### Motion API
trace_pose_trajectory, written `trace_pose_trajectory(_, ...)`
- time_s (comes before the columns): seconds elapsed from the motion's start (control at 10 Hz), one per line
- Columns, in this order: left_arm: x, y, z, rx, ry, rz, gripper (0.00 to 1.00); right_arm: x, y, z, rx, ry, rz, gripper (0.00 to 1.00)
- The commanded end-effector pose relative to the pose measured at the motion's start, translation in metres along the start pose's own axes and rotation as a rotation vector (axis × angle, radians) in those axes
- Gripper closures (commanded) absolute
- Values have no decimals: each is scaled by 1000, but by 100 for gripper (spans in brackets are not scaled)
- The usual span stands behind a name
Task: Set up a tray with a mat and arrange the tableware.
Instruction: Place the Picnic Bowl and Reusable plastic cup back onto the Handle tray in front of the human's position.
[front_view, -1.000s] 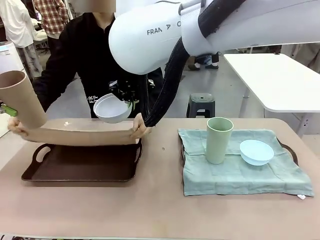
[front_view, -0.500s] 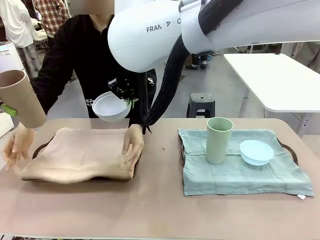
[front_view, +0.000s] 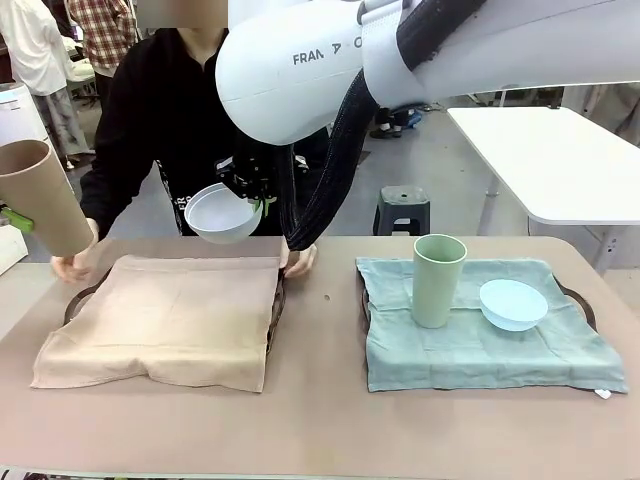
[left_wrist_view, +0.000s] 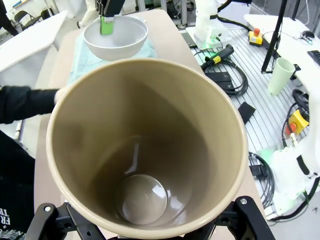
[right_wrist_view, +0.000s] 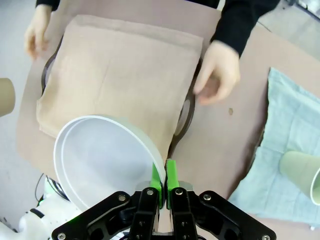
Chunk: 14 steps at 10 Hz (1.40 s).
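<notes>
A tan mat (front_view: 165, 320) lies spread over the dark tray (front_view: 276, 300) at the left, and the person's hands (front_view: 300, 262) rest at its far corners. My left gripper (front_view: 14, 217) is shut on the tan tumbler (front_view: 40, 195), held tilted in the air above the table's left edge; its open mouth faces the camera in the left wrist view (left_wrist_view: 145, 150). My right gripper (right_wrist_view: 164, 180) is shut on the rim of the white bowl (right_wrist_view: 107, 160), hanging above the tray's near right part. The tan mat (right_wrist_view: 120, 80) lies below the bowl.
On the right, a second tray (front_view: 580, 300) carries a green mat (front_view: 480, 350) with a pale green tumbler (front_view: 437, 280) and a light blue bowl (front_view: 513, 303). The person stands at the far edge behind the left tray. Bare tabletop runs along the near edge.
The person has lowered the tan mat from the air onto the dark tray, smoothed it flat and drawn both hands back to its far corners. Both arms have stayed still.
</notes>
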<state>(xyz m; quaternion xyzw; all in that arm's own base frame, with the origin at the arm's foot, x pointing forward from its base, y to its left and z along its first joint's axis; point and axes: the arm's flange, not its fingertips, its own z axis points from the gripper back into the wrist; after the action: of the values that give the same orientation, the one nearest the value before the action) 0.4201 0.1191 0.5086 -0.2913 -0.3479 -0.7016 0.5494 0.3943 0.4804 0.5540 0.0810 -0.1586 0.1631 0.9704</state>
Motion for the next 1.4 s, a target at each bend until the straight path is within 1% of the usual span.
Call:
trace_pose_trajectory(0.0,2,0,2,3,6,-19,18,-2,0,0,-7,-6,1,100)
trace_pose_trajectory(1.3,2,0,2,3,6,-19,18,-2,0,0,-7,-6,1,100)
